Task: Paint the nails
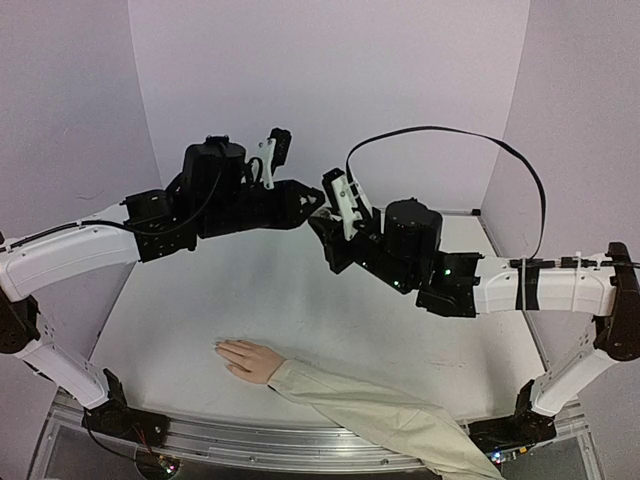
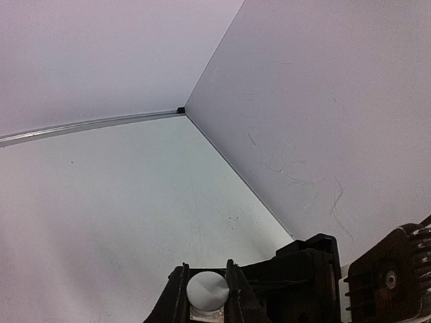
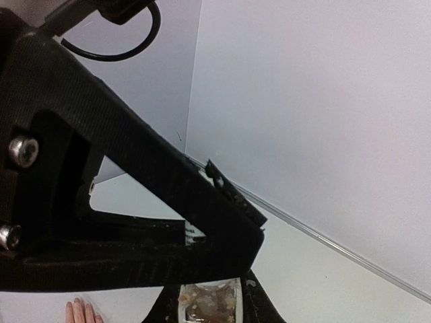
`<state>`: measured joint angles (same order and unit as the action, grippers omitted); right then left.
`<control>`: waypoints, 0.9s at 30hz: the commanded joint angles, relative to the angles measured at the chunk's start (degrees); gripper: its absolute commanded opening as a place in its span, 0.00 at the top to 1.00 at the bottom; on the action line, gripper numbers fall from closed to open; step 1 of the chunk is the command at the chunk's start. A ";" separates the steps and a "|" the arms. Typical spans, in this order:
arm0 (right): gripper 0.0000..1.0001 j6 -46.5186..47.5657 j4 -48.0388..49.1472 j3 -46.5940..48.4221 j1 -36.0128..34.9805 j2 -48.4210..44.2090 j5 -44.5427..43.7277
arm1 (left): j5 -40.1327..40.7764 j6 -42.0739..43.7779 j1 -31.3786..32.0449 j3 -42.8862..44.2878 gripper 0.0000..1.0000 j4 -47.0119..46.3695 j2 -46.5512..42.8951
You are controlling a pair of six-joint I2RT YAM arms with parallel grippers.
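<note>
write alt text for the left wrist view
A round white cap sits clamped between the left gripper's black fingers at the bottom edge. Beyond it a white table runs to a corner where two pale lilac walls meet.

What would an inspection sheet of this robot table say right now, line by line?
Surface: white table, no spills seen.
Job's things: pale flesh-coloured mannequin hand in a beige sleeve lies flat near the front edge; its nails are too small to tell from the skin. A small clear bottle with a round white cap is held in the air.
Clutter: nothing seen.
Grippers: left gripper shut on the cap; right gripper shut on the bottle; both raised mid-table.
Cables: black cable loops above the right arm.
Surroundings: pale lilac walls on three sides.
</note>
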<state>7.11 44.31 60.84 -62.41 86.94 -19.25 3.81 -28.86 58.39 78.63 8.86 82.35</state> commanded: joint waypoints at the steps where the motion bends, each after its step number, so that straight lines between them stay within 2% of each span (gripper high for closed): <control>1: 1.00 -0.96 4.64 1.56 -0.19 -4.59 7.33 | -9.82 2.09 0.32 -0.27 0.98 -3.06 -1.53; 4: 1.00 -2.75 4.58 0.36 1.51 -7.83 19.73 | -19.45 5.65 0.32 -1.62 1.00 -3.06 -2.78; 5: 1.00 -4.36 4.37 0.14 3.16 -9.44 28.15 | -24.41 7.33 0.24 -1.90 1.00 -3.06 -3.12; 7: 1.00 -11.27 5.29 0.39 8.88 -10.83 51.24 | -35.67 9.95 -0.16 -2.64 1.00 -3.11 -4.07; 9: 1.00 -19.43 11.52 0.99 12.49 -11.06 70.93 | -45.38 12.33 -0.38 -3.61 1.00 -3.50 -5.29; 11: 1.00 -27.07 18.11 2.13 12.65 -10.74 82.59 | -52.69 13.87 -0.38 -4.34 1.00 -3.91 -6.50; 12: 1.00 -33.19 24.50 2.03 12.64 -10.36 86.13 | -55.77 14.51 -0.38 -4.36 1.00 -4.01 -6.86; 14: 1.00 -44.16 37.39 0.49 12.63 -9.98 88.65 | -60.88 15.90 -0.38 -4.09 1.00 -4.16 -6.98; 15: 1.00 -47.02 40.51 0.01 12.62 -9.93 88.72 | -62.39 16.23 -0.38 -3.71 1.00 -4.24 -6.75; 20: 1.00 -47.40 41.15 -1.58 12.57 -10.45 86.26 | -65.29 17.75 -0.38 -1.57 1.00 -4.29 -4.97; 24: 1.00 -45.17 39.13 -3.60 14.57 -10.37 82.52 | -59.23 17.55 -1.18 -2.79 0.99 -4.29 -6.70; 26: 1.00 -41.23 34.18 -4.52 15.89 -10.66 79.67 | -52.87 16.51 -2.55 -4.97 0.90 -4.21 -9.01; 27: 1.00 -36.66 28.68 -4.94 16.33 -11.20 77.77 | -49.33 15.52 -3.43 -6.30 0.78 -4.21 -10.38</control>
<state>-38.33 65.71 55.22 -50.65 79.96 62.37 -48.03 -10.90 57.78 76.14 -2.63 77.65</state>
